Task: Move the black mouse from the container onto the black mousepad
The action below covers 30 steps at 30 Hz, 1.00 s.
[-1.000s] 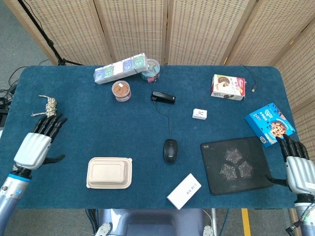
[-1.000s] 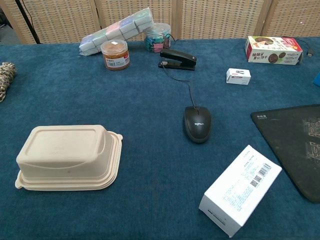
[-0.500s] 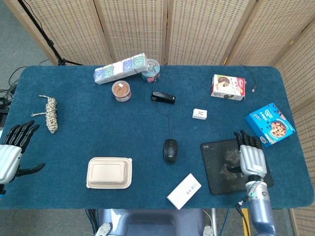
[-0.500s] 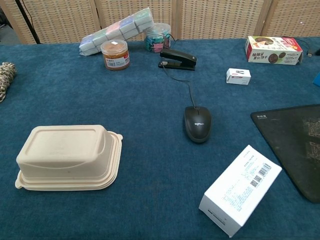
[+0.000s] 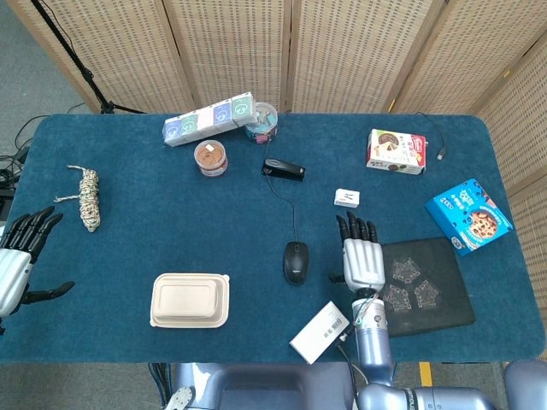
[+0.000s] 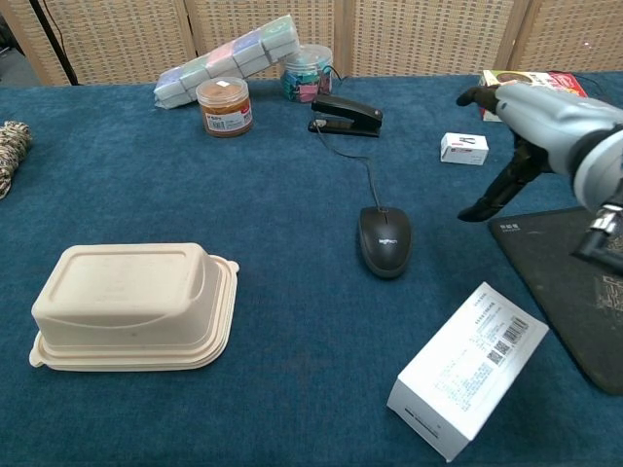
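Black mouse (image 5: 295, 260) is sitting on the blue cloth at center frame, outside the closed beige container (image 5: 190, 300) at lower left. Just right of it, the right hand (image 5: 361, 256) is hovering open-fingered, gripping nothing, beside the black mousepad (image 5: 427, 290). The left hand (image 5: 19, 260) is spreading empty at the left edge.

Right robot hand (image 5: 361, 254) nearer the mouse (image 5: 296, 260)

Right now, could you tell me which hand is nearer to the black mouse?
Right. The right hand hovers open just beside the black mouse, toward the mousepad; the left hand sits at the table's far left edge.
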Tool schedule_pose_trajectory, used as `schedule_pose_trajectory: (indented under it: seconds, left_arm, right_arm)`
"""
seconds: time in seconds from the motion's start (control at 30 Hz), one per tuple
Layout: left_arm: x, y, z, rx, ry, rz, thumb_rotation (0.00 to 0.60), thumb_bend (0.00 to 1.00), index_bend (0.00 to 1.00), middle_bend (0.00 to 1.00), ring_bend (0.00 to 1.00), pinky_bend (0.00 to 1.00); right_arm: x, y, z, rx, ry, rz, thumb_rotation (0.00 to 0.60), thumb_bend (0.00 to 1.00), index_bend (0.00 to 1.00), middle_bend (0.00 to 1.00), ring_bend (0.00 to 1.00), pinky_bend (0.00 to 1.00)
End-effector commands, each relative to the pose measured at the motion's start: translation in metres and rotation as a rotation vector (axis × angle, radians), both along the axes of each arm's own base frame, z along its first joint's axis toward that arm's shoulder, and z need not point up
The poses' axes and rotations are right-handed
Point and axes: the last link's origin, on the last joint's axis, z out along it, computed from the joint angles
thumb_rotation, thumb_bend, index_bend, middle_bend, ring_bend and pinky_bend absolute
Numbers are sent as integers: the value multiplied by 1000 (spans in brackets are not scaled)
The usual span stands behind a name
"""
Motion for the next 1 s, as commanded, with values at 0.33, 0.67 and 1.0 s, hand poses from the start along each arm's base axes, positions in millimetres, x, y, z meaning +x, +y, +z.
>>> schedule_pose_trajectory:
  seconds: [0.33, 0.67, 1.0]
  left_arm:
    - [0, 5, -8, -10, 26, 17, 600, 26, 0, 0, 0, 0]
    - [1, 8, -13, -18, 39, 24, 600, 27, 0, 0, 0, 0]
    - [1, 11, -13, -21, 37, 34, 600, 26, 0, 0, 0, 0]
  right_arm:
    - [45, -8, -43, 49, -44, 114, 600, 0, 0, 0, 0, 0]
    - [55, -17, -72, 92, -43, 134, 600, 0, 0, 0, 0, 0]
    - [63, -17, -100, 116, -51, 141, 600, 0, 0, 0, 0, 0]
